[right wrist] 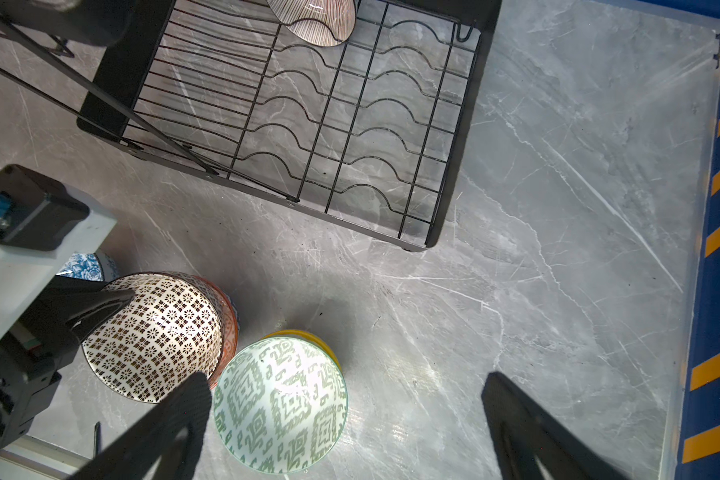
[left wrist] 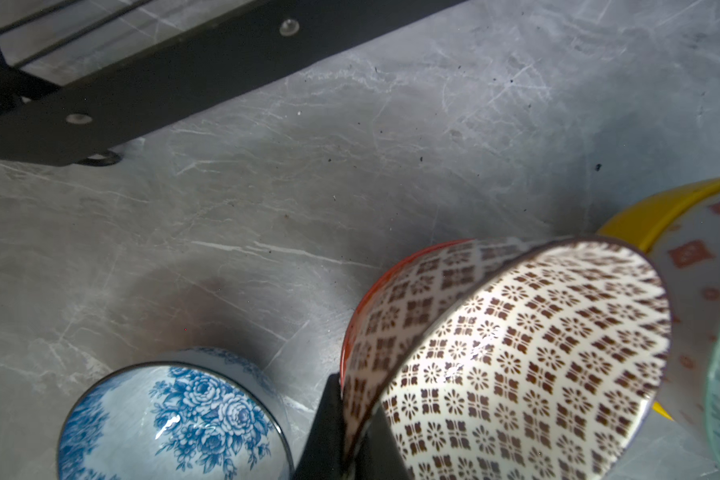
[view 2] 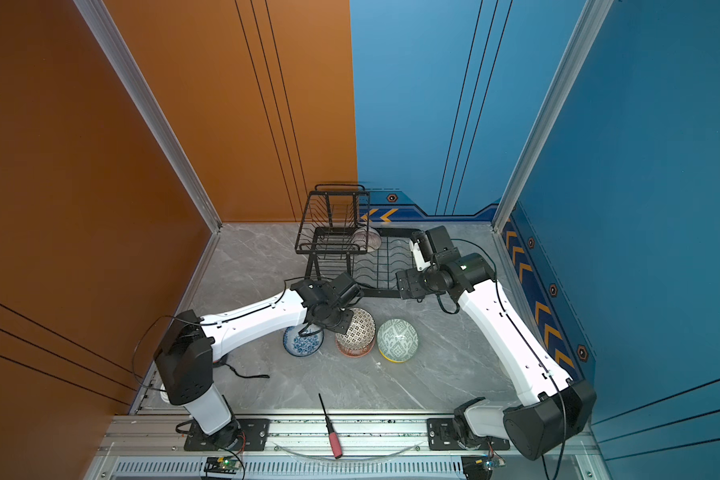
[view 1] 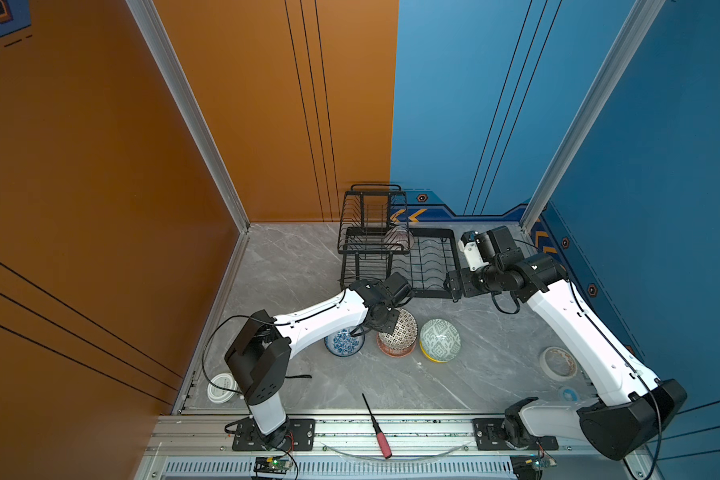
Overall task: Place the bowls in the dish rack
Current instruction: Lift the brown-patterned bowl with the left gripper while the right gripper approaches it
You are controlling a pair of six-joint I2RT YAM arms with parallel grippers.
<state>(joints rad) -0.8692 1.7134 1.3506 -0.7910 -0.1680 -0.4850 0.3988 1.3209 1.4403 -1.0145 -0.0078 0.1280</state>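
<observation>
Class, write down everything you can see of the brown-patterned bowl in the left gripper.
The patterned bowl is small, round and glossy like glazed ceramic: white with dark brown flower and diamond motifs inside and out, and a thin dark rim. It is tilted. The left gripper is shut on its wall, one finger inside, one outside. It lies between the blue bowl and the green bowl, near the rack. An orange bowl shows under it; contact cannot be told.
</observation>
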